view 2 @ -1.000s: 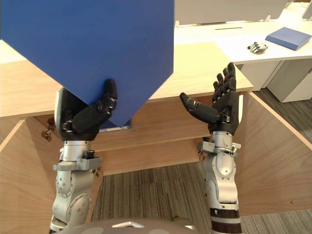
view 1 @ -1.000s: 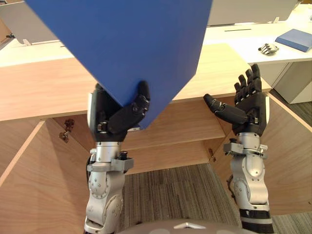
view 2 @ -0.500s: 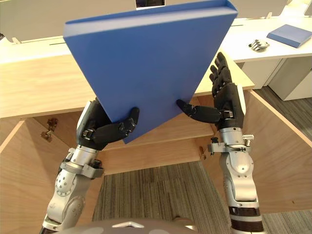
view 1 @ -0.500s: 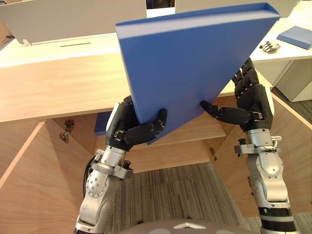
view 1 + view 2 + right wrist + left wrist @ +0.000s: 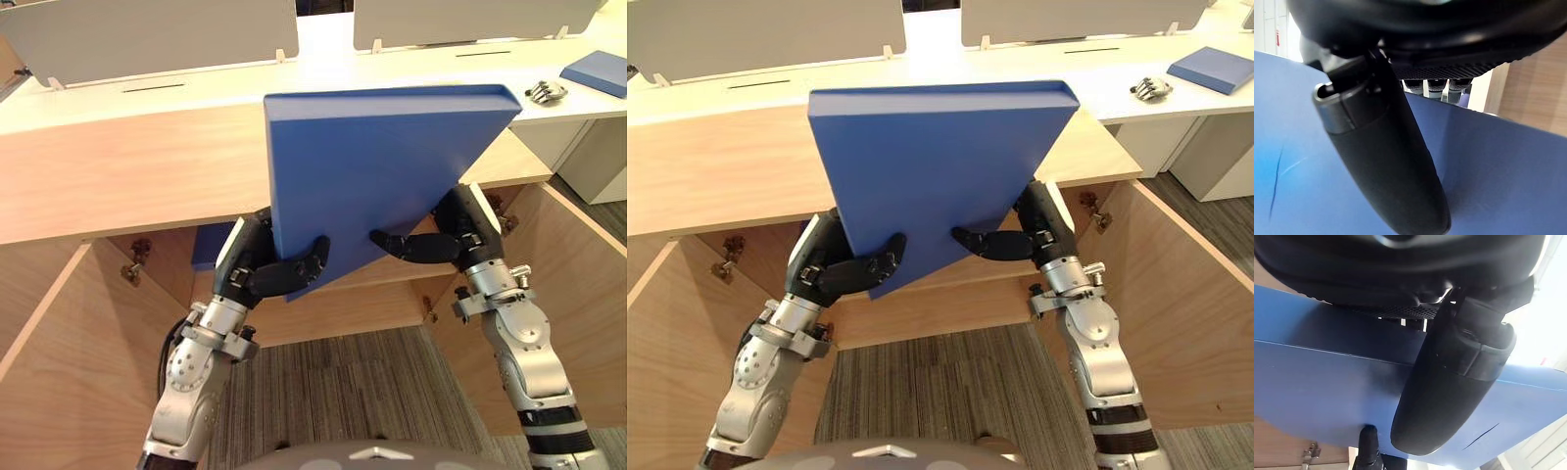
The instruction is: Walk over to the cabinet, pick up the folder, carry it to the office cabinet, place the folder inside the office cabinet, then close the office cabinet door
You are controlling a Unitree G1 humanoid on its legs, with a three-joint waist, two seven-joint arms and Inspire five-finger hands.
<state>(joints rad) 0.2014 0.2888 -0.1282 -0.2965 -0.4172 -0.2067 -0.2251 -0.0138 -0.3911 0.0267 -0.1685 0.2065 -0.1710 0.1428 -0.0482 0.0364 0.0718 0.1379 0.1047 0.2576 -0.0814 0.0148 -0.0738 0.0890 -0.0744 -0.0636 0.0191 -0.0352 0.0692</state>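
The folder (image 5: 372, 176) is a smooth matt blue, card or plastic, can't tell which, with a faint thin scratch showing in the right wrist view. The left hand (image 5: 269, 274) and right hand (image 5: 431, 245) look like dark plastic with a slight sheen. The cabinet (image 5: 118, 176) across the middle is pale wood-grain, smooth and low-gloss, with a small shiny metal hinge (image 5: 132, 264) at left. The carpet (image 5: 353, 392) along the bottom is ribbed grey-brown cloth.

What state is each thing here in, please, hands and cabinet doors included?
Folder: closed, tilted, held aloft.
Left hand: shut on folder.
Right hand: open around folder.
Cabinet doors: both open.
Second folder: flat on the white desk.
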